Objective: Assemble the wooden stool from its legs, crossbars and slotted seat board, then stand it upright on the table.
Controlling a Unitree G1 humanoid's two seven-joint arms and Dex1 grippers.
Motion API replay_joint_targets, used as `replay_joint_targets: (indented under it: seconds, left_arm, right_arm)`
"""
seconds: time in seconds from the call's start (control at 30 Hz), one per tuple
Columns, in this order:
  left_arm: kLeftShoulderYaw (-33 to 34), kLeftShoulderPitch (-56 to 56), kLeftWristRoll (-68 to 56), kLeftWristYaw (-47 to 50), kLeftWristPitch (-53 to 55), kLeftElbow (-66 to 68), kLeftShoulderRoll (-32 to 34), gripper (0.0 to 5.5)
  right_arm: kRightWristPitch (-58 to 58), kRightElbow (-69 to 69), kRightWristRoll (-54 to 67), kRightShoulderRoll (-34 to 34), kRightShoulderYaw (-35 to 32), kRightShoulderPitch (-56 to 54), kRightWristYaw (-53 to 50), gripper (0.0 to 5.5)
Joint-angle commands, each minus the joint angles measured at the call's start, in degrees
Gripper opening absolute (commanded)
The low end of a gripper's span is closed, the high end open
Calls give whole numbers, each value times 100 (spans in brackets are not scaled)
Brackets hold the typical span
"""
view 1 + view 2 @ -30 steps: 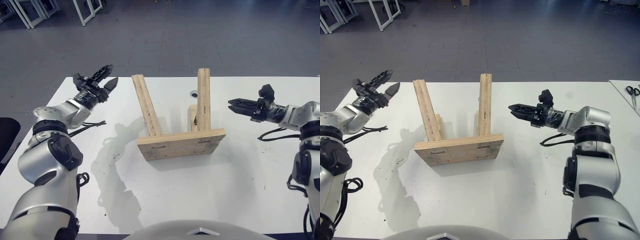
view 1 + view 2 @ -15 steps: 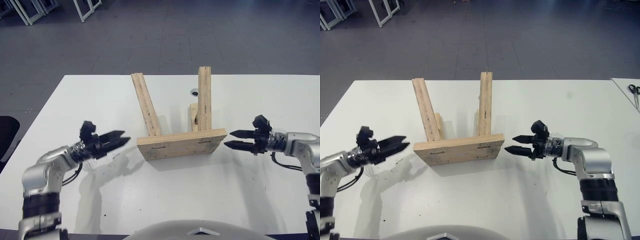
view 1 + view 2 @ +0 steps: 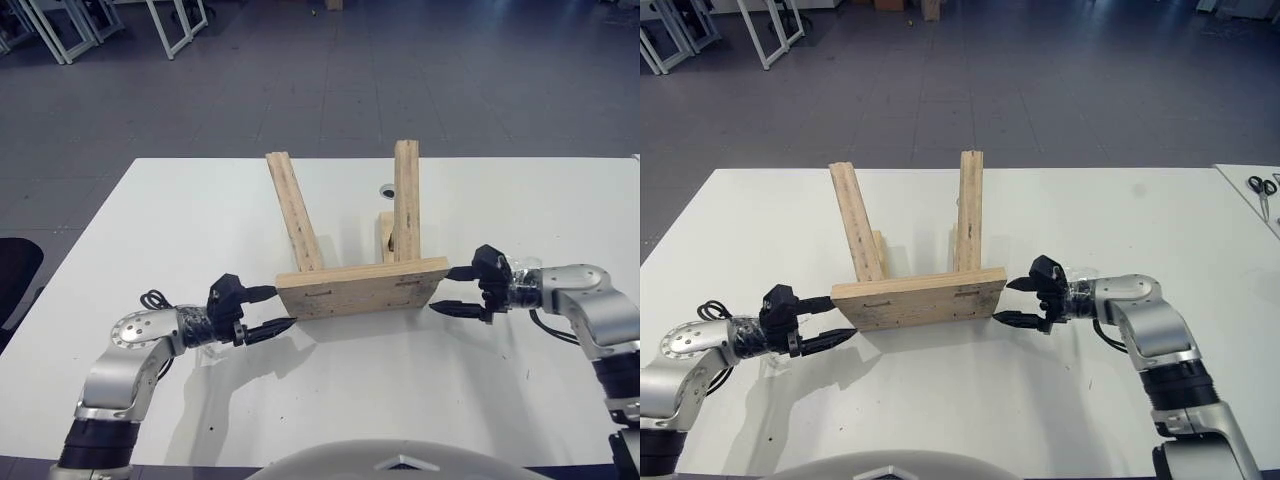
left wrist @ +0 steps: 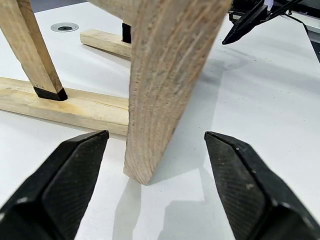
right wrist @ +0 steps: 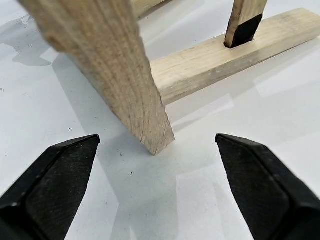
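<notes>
The wooden stool lies on its side on the white table [image 3: 330, 390]. Its slotted seat board [image 3: 362, 288] stands on edge facing me, and two legs [image 3: 294, 212] [image 3: 406, 200] run away from it toward the far edge, with two more legs lying on the table below them. My left gripper [image 3: 270, 310] is open at the board's left end, one finger above and one below the corner. My right gripper [image 3: 450, 290] is open at the board's right end in the same way. The wrist views show the board's end [image 4: 165, 85] [image 5: 107, 65] between open fingers, untouched.
A round cable hole [image 3: 388, 187] sits in the table behind the stool. Scissors [image 3: 1259, 187] lie on a neighbouring table at the far right. White frame stands [image 3: 60, 25] are on the floor beyond. Bare table surface lies on both sides and in front.
Both arms came down from the table's outer sides and closed in on the seat board. Each gripper now brackets one end of the board. The stool has not moved.
</notes>
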Motion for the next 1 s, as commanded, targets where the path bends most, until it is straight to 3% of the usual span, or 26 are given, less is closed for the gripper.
replay_joint_targets:
  seconds: [0.03, 0.1, 0.43, 0.57, 0.63, 0.8, 0.87, 0.93, 1.0]
  left_arm:
    - [-398, -589, 166, -72, -275, 433, -178, 355]
    - [-543, -791, 162, -238, -400, 643, -211, 360]
    - [-788, -1333, 86, -1273, -821, 1546, -25, 196]
    - [-835, -1292, 44, -1633, -787, 1585, 122, 169]
    - [-722, -1310, -361, -1897, -236, 1317, 314, 169]
    - [401, -2238, -3845, -1646, 3498, 121, 982, 150]
    - [711, -2834, -5272, -895, 4744, 355, 1050, 141]
    - [722, -3188, -6662, 180, 5245, 783, 1060, 135]
    - [310, -3425, -8417, 1968, 4937, 1316, 940, 134]
  right_arm:
    - [-504, 145, -42, 169, 177, -323, 217, 428]
    - [-733, 296, -46, 195, 289, -405, 434, 398]
    - [-1115, 987, 67, 385, 421, -634, 1068, 209]
    - [-707, 751, 321, 279, 358, -493, 1347, 175]
    - [-26, 414, 808, 154, 74, -482, 1484, 172]
    - [3041, -892, 3341, -627, -1065, -619, 1762, 155]
    - [4413, -1086, 4707, -586, -1608, -861, 1157, 138]
    - [5220, -467, 6092, -284, -2030, -1374, -138, 131]
    - [4304, 549, 8746, -97, -1540, -1766, -3037, 130]
